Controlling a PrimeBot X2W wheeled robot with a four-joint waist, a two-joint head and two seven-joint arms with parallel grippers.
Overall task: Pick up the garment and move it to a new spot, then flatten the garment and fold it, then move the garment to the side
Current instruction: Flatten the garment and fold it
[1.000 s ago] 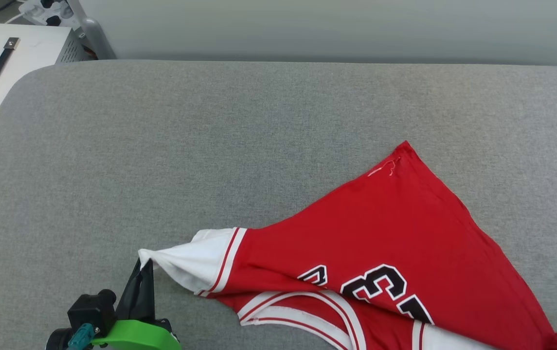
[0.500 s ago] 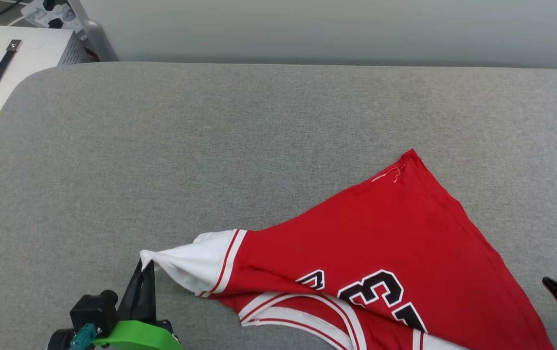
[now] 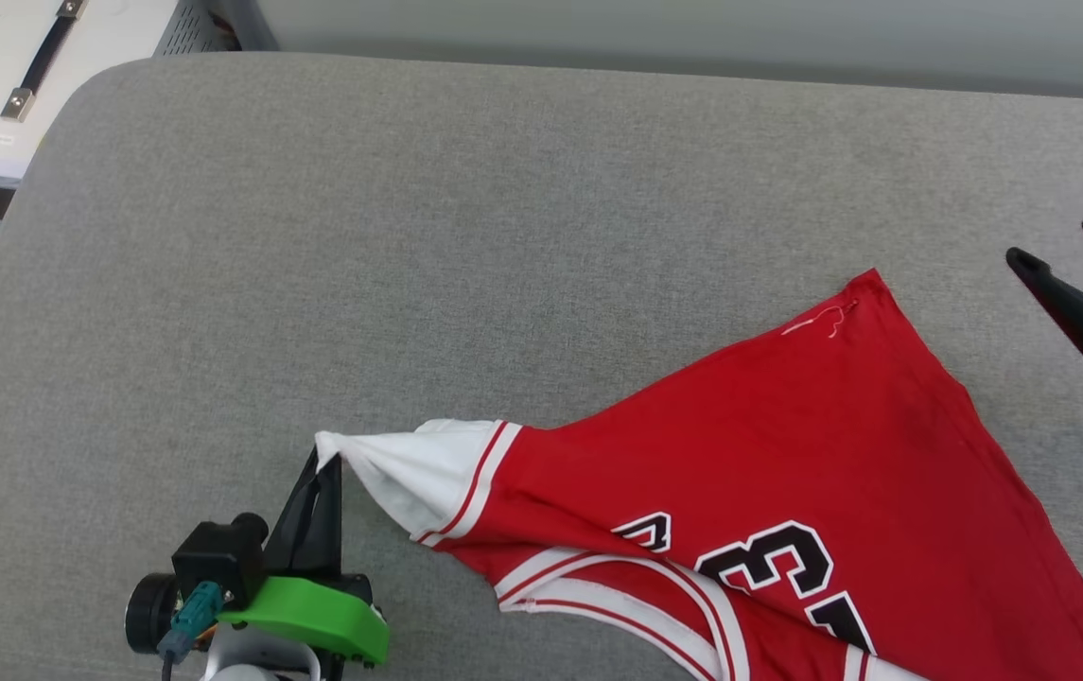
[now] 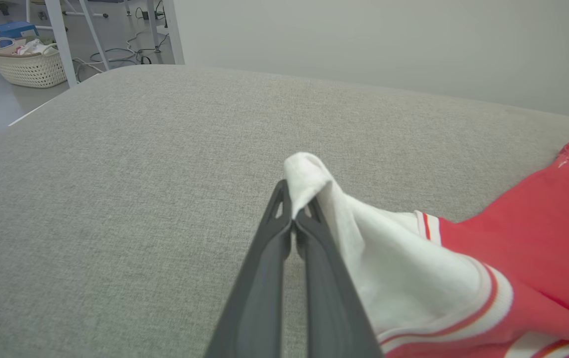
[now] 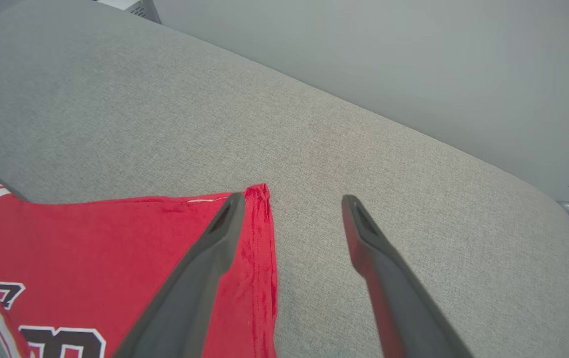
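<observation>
Head view — left hand [image 3: 322, 461] clamps the garment [image 3: 787, 445] sleeve tip; right hand [image 3: 1052, 238] wide, empty.

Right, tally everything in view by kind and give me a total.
Shirt: 1
Grippers: 2, left gripper and right gripper
Grey cushion: 1
White case: 1
Basket: 1
Total: 6

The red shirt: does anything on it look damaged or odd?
Yes. A loose pale thread sticks out at the far corner of the shirt, like a seam coming undone. The shirt lies crooked, its white sleeve pinched by the left pincer.
</observation>
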